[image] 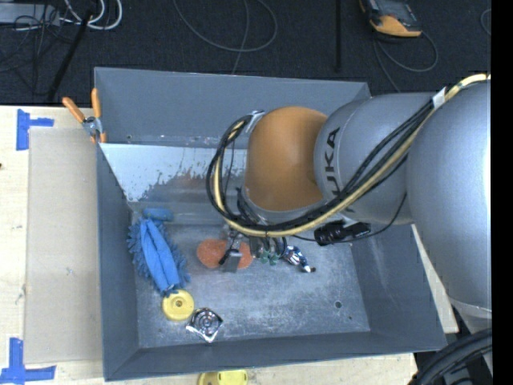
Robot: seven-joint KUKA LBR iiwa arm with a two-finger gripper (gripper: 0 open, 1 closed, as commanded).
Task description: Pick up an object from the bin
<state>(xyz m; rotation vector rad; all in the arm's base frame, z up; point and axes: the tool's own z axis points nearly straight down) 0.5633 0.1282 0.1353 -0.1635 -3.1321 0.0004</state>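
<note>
Gripper (234, 257) low in bin (337, 307), against orange-red lump (212, 253); spread or pinching, cannot tell. Small metal bits (292, 257) just right of it, blue mop (156, 255) left, yellow roll (178, 305) front-left.

You are looking at a thick silver-grey arm (449, 199) with smooth, rounded casings. The wrist wears a glossy orange cover (284, 159) shaped like a dome. On the grey ring just right of that cover you can read the dark letters KUKA (331, 163), set sideways. Black and pale yellow cables (218, 175) loop round the cover's left side and run along the arm's casing to the right. A small black plug (341, 233) sits under them.
</note>
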